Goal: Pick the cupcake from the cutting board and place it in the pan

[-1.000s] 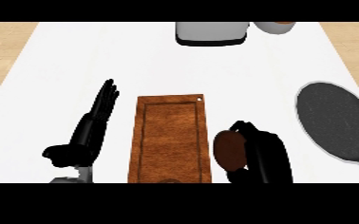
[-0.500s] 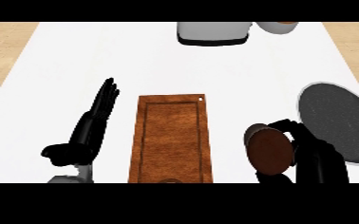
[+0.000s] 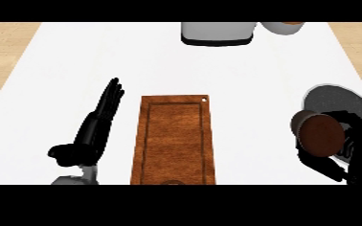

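My right hand [image 3: 338,149] is curled round the brown cupcake [image 3: 320,135] at the right side of the view, holding it over the near left rim of the dark grey pan [image 3: 332,98]. The hand covers part of the pan and the cupcake's far side. The wooden cutting board [image 3: 173,139] lies in the middle of the white counter with nothing showing on it. My left hand [image 3: 96,127] rests open just left of the board, fingers straight and pointing away.
A grey and white appliance [image 3: 216,32] stands at the counter's back edge, with a brown-rimmed bowl [image 3: 283,27] right of it. The wooden floor [image 3: 14,43] shows past the counter's left side.
My right hand has carried the cupcake to the right, from just right of the cutting board to over the pan's near left rim. The left hand has not moved.
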You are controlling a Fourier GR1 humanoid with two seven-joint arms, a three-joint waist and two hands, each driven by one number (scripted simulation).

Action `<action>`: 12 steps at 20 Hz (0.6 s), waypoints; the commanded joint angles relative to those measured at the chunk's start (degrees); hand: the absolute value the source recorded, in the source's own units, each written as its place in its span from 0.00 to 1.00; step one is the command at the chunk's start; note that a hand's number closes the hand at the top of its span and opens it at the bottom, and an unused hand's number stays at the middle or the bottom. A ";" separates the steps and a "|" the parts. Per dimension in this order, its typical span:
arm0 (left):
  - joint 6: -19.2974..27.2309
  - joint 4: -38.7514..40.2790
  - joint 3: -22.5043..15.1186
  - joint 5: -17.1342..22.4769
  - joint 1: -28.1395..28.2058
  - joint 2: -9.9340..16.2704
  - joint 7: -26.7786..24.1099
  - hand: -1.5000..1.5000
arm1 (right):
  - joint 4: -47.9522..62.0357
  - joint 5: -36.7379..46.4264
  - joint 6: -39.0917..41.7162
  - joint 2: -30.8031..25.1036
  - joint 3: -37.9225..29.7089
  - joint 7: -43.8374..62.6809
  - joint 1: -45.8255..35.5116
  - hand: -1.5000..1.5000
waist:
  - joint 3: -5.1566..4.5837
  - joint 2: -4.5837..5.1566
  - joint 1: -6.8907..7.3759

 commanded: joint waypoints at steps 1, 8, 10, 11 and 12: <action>-2.24 -5.43 0.70 1.99 1.35 2.18 3.88 0.50 | 11.50 -6.77 -6.02 -1.42 -7.64 -9.55 -1.87 1.00 | 0.07 0.03 0.84; -1.76 -0.82 0.67 1.33 -0.60 0.18 1.57 0.50 | 29.49 -15.64 -13.12 -3.10 -17.06 -25.82 -7.66 1.00 | 0.09 0.16 0.70; -1.69 -1.55 -0.69 0.23 0.82 -0.11 0.69 0.50 | 38.18 -19.04 -14.50 0.01 -17.60 -31.34 -13.64 1.00 | 0.13 0.25 1.51; 0.22 2.00 0.12 -1.13 -2.14 -1.28 -0.63 0.50 | 40.13 -23.11 -12.25 -2.05 -20.01 -34.41 -15.36 1.00 | 0.12 0.32 1.09; -1.91 1.61 0.40 -0.03 -0.40 -0.09 -1.97 0.50 | 44.21 -24.65 -12.01 -1.06 -20.99 -37.65 -17.17 1.00 | 0.09 0.29 1.23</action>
